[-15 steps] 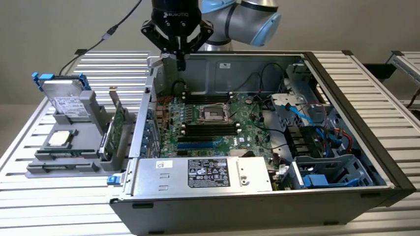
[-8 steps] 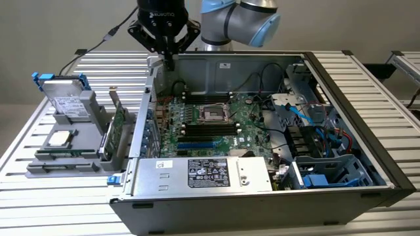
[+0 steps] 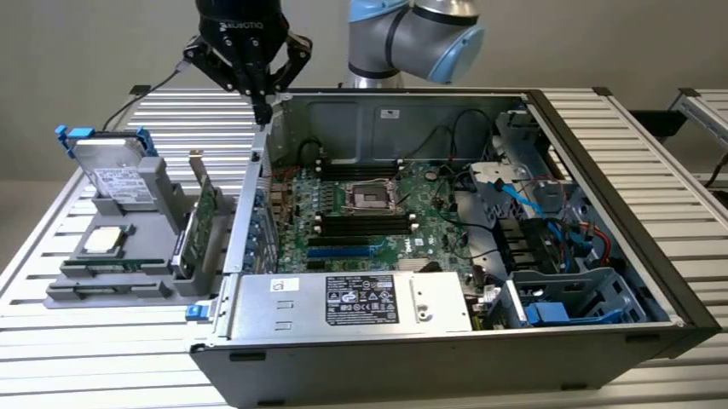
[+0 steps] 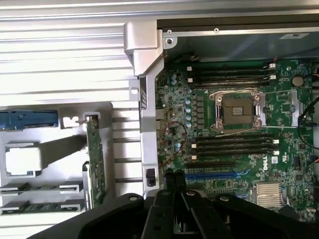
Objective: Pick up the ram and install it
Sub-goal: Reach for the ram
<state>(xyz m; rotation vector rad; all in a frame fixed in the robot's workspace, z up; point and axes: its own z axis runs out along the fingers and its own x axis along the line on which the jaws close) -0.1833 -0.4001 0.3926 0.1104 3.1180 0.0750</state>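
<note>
Two ram sticks lie flat in the front grooves of a grey holder; the nearer-to-centre ram point(image 3: 114, 267) point(image 4: 39, 188) is a thin green strip, with a second one point(image 4: 40, 205) beside it. My gripper point(image 3: 264, 104) point(image 4: 174, 175) hangs shut and empty above the rear end of the case's side wall point(image 3: 248, 213), well away from the ram. The motherboard point(image 3: 376, 200) point(image 4: 234, 114) lies open in the case, with long black memory slots point(image 3: 364, 224) point(image 4: 233, 145) on both sides of the CPU socket point(image 4: 239, 110).
The grey holder point(image 3: 68, 294) also carries a hard drive with blue clips point(image 3: 114, 175), a CPU chip point(image 3: 105, 241) point(image 4: 22, 159) and an upright green expansion card point(image 3: 208, 217) point(image 4: 94, 159). A power supply point(image 3: 353, 300) and drive cages point(image 3: 557, 281) crowd the case.
</note>
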